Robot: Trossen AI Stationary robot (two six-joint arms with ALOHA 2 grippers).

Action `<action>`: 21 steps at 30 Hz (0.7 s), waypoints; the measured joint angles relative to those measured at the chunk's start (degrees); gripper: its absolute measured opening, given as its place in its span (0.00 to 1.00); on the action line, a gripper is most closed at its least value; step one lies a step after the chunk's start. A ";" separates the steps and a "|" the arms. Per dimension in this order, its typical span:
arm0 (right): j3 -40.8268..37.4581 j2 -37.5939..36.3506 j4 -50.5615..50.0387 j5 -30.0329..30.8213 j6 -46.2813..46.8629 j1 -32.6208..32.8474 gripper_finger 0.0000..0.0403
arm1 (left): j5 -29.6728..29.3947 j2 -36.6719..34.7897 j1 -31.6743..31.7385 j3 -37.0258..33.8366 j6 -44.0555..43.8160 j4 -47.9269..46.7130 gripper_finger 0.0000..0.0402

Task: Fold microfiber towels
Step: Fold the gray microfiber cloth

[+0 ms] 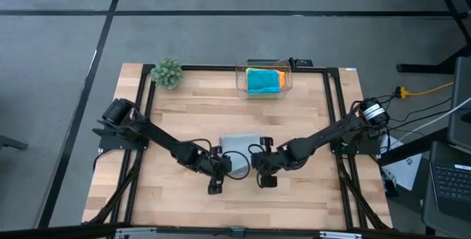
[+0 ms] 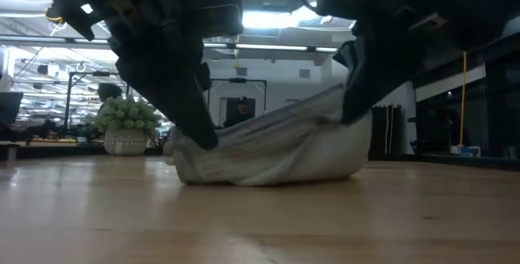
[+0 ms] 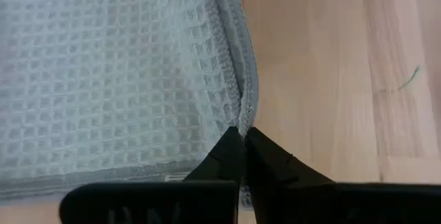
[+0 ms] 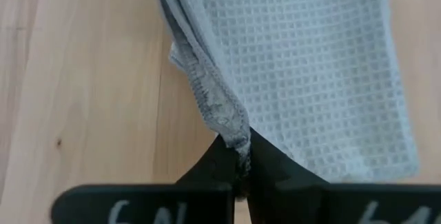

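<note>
Both grippers low over the middle of the counter point(image 1: 176, 195), meeting at the light grey towel point(image 1: 239, 145). Left gripper point(image 3: 242, 136) with jaws pinched shut on the towel's stitched hem at one near corner. Right gripper point(image 4: 241, 148) with jaws clamped on the bunched, layered edge at the other near corner. Grey waffle weave spread flat ahead of each wrist, bare pale wood beside it. From table height, towel point(image 2: 268, 154) lifted at both gripped ends, sagging between them, its lower folds resting on the counter. Far edge of the counter: clear plastic box point(image 1: 263, 81) holding the turquoise blue towel point(image 1: 262, 82) on top, with an orange towel point(image 1: 280, 72) and a lime green edge point(image 1: 282, 83) showing at its side. Small green fuzzy plant point(image 1: 167, 73) near the far left corner, well apart from the grey towel. Black frame rails along the counter's sides.
</note>
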 joint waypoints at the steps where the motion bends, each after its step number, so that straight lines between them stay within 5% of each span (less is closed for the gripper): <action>1: -0.42 0.00 0.38 -0.02 0.50 0.02 0.03 | 0.46 0.13 0.00 0.02 0.00 0.05 0.02; 13: -1.88 0.00 -0.43 -2.97 0.52 0.00 0.03 | 1.52 -0.06 -0.09 0.04 0.31 0.74 0.21; 21: -1.88 0.00 -2.01 -10.27 0.54 0.00 0.15 | 1.47 -0.09 -0.13 0.04 0.32 1.08 0.33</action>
